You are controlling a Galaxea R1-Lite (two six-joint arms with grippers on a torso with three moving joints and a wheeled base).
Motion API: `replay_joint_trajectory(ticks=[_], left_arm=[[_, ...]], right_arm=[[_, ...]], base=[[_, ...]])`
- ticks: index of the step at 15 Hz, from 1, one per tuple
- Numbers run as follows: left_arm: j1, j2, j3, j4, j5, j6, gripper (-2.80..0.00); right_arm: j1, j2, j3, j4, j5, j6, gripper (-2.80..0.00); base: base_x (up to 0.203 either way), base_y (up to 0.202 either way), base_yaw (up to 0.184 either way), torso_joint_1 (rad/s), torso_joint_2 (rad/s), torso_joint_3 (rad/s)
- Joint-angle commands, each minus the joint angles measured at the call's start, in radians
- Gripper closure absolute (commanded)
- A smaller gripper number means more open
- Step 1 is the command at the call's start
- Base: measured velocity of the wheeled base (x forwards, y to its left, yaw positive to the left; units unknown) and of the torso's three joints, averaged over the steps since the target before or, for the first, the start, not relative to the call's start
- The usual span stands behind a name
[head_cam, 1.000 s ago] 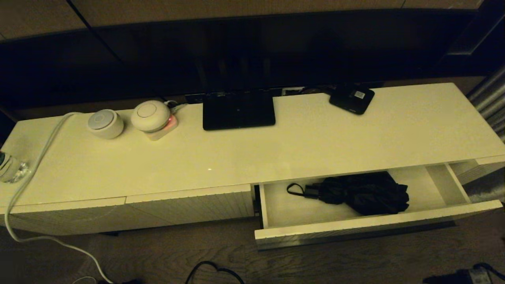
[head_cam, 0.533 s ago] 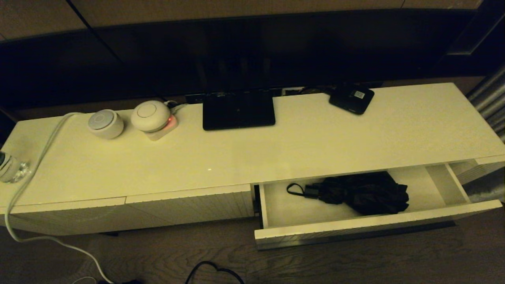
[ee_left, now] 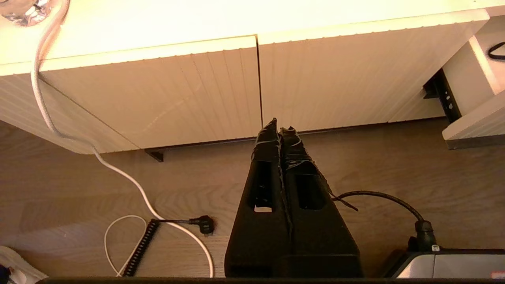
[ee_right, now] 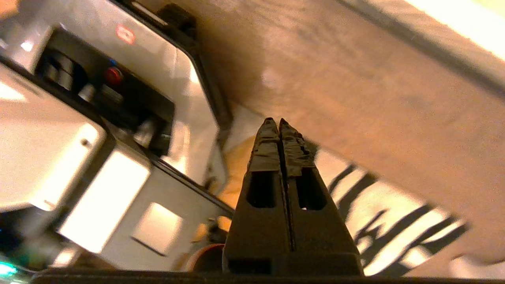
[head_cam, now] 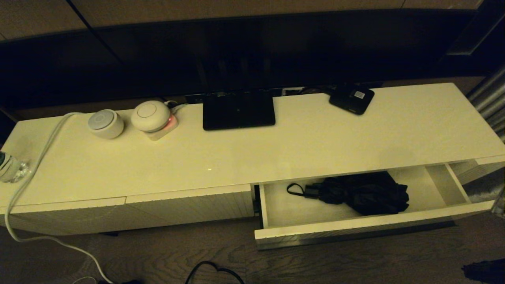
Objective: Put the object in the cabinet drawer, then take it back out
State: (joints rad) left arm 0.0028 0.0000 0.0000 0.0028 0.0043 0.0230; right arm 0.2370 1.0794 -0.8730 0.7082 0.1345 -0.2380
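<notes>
The black umbrella (head_cam: pixel 363 193) lies in the open cabinet drawer (head_cam: pixel 355 227), handle and wrist loop (head_cam: pixel 295 189) pointing left, bunchy canopy to the right. Nothing touches it. My left gripper (ee_left: pixel 279 128) is shut and empty, low over the wooden floor in front of the closed ribbed fronts (ee_left: pixel 197 90), left of the drawer's corner (ee_left: pixel 473 122). My right gripper (ee_right: pixel 276 122) is also shut and empty, hanging over the floor close to my own base (ee_right: pixel 98 157). Neither gripper shows clearly in the head view.
On the cabinet top stand a flat black stand (head_cam: pixel 238 110), a small black box (head_cam: pixel 352 98) and two round white devices (head_cam: pixel 105 123). A white cable (head_cam: pixel 23 185) runs down the left end to the floor. A black cable (head_cam: pixel 213 272) lies on the floor.
The umbrella and the drawer have not moved. A dark shape has come into the head view's bottom right corner, and something blurred now shows at the right edge beside the drawer front.
</notes>
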Motion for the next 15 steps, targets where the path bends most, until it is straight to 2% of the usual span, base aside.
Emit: replay_joint_trajectory(ticks=[1,4,8,12,15], left_arm=[[0.000,0.000,0.003,0.000,0.000,0.000,0.00],[0.000,0.000,0.003,0.000,0.000,0.000,0.00],[0.000,0.000,0.003,0.000,0.000,0.000,0.00],[0.000,0.000,0.003,0.000,0.000,0.000,0.00],[0.000,0.000,0.003,0.000,0.000,0.000,0.00]], right_arm=[[0.001,0.130,-0.038,0.001,0.002,0.129,0.00],[0.025,0.280,-0.113,-0.005,0.004,0.324,0.00],[0.046,0.470,-0.273,-0.009,0.002,0.482,0.00],[0.050,0.567,-0.361,-0.013,-0.017,0.510,0.00],[0.059,0.629,-0.369,-0.080,-0.129,0.511,0.00]], base=[[0.000,0.000,0.000,0.000,0.00,0.000],[0.000,0.000,0.000,0.000,0.00,0.000],[0.000,0.000,0.000,0.000,0.00,0.000],[0.000,0.000,0.000,0.000,0.00,0.000],[0.000,0.000,0.000,0.000,0.00,0.000]])
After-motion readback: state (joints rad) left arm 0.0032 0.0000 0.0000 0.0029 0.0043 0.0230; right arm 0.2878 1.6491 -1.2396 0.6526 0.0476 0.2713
